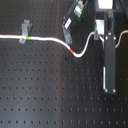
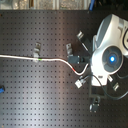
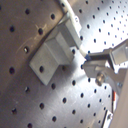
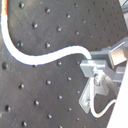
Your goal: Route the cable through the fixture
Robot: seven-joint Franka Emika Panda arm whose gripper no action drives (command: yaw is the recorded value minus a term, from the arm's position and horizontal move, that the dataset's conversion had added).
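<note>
The white cable comes in from the first exterior view's left edge. It passes a small metal fixture clip at its green band, runs on to its red band, then curves up to my gripper. In the second exterior view the cable runs from the left to the gripper under the arm's white head. The gripper is shut on the cable. In the first wrist view a grey fixture block sits close beside the fingertips, with cable in front of it.
More small metal clips stand on the black perforated board: one behind the cable's green band, and others near the arm. A long black arm part lies right of the cable's curve.
</note>
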